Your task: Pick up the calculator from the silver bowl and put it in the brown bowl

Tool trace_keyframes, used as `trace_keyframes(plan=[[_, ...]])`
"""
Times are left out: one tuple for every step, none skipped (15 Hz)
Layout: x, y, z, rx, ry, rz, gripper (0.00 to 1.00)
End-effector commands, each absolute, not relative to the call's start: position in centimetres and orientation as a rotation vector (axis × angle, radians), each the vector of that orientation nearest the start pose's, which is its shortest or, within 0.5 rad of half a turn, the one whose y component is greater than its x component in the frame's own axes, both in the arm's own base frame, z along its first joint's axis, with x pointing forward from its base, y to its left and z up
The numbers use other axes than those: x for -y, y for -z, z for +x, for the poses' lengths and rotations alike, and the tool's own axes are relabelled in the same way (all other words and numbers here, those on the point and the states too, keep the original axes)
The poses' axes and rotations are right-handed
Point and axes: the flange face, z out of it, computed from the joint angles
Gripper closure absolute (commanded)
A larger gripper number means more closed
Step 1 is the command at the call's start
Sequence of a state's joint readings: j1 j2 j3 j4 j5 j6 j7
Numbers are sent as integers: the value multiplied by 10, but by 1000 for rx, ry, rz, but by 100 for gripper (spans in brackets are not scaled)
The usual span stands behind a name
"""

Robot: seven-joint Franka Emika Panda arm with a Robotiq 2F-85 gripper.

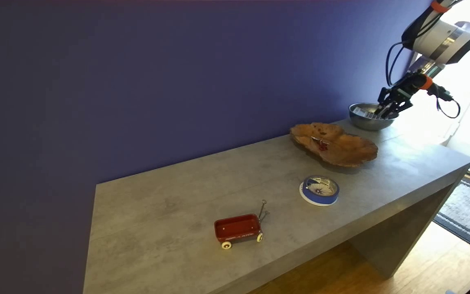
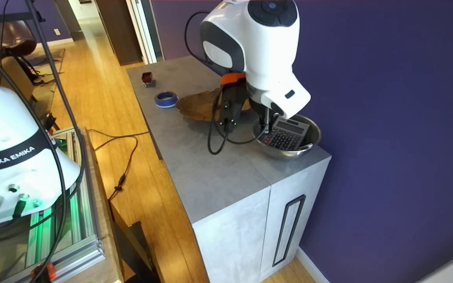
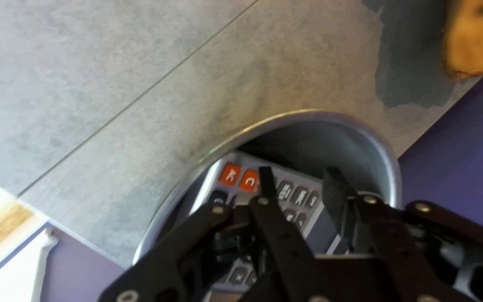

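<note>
The grey calculator (image 2: pixel 289 133) rests tilted inside the silver bowl (image 2: pixel 285 154), leaning on its rim. The calculator also shows in an exterior view (image 1: pixel 365 113) and in the wrist view (image 3: pixel 285 191), with orange and dark keys. The silver bowl's rim shows in the wrist view (image 3: pixel 386 163). My gripper (image 3: pixel 299 176) is partly open at the bowl. One finger is over the keys, the other by the calculator's edge; I cannot tell whether they touch it. The gripper (image 1: pixel 382 111) reaches down into the bowl. The brown bowl (image 1: pixel 351 149) stands next to the silver bowl.
A small red item (image 1: pixel 322 145) lies in the brown bowl. A blue-and-white round dish (image 1: pixel 320 190) and a red toy wagon (image 1: pixel 238 228) stand further along the grey table (image 1: pixel 157 220). A purple wall (image 1: pixel 202 81) runs behind both bowls.
</note>
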State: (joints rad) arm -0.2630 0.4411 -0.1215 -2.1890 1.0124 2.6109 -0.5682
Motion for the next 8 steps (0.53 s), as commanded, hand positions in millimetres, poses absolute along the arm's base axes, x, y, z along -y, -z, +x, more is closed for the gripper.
trace_keyframes(plan=[[225,-219,478,-886,445,-2743,34],[221,-230,477,-849,502,-2787,27],[218,-239,478,-805,557,-2822,20],[210,-243,482,-749,563,-2833,12],[223,-227,490,-841,523,-2785,31],[217,-233,490,-810,544,-2797,25],[213,-237,490,-791,554,-2803,16],[211,-239,490,-779,557,-2805,0]])
